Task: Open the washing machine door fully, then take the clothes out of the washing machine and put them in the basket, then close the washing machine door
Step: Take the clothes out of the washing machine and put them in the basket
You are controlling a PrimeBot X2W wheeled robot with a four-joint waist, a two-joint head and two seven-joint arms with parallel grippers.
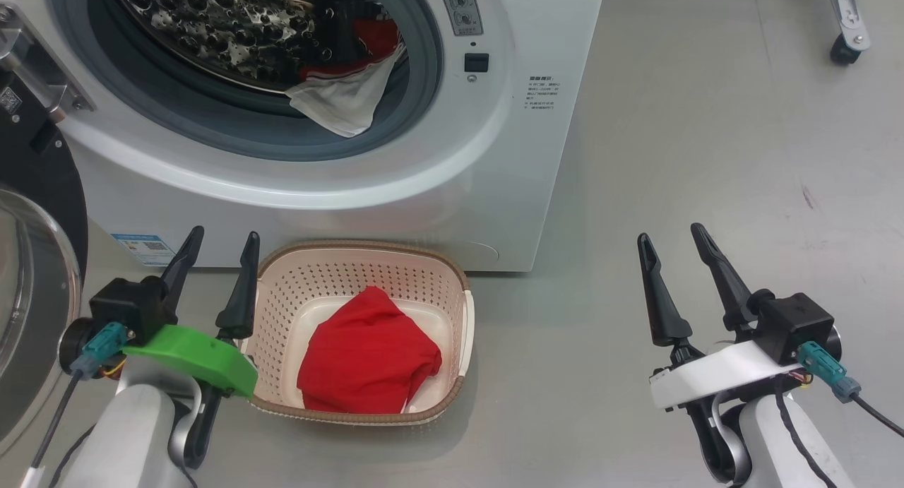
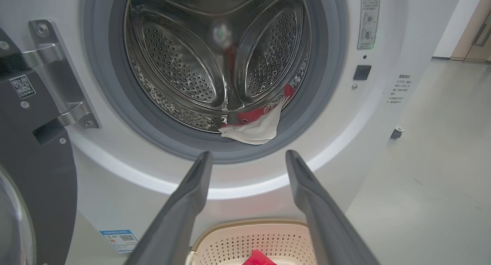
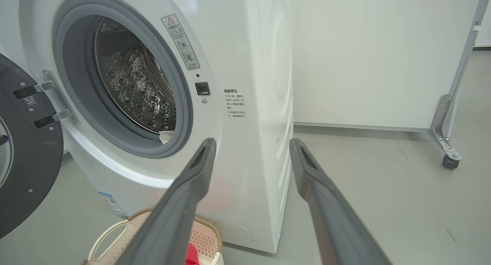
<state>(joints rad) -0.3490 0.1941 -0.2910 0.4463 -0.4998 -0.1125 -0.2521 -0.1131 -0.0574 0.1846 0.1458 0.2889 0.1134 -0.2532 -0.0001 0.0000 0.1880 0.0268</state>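
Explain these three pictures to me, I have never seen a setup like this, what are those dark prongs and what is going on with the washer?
The dark prongs are a robot's two grippers. The top picture looks down from its head: the left gripper and right gripper are both open and hold nothing. The other two pictures come from cameras on each wrist, looking along the fingers. Ahead is the washing machine with the washing machine door swung open at the left. On the floor in front sits the basket with a red garment in it. A red and white piece hangs over the drum's lip.
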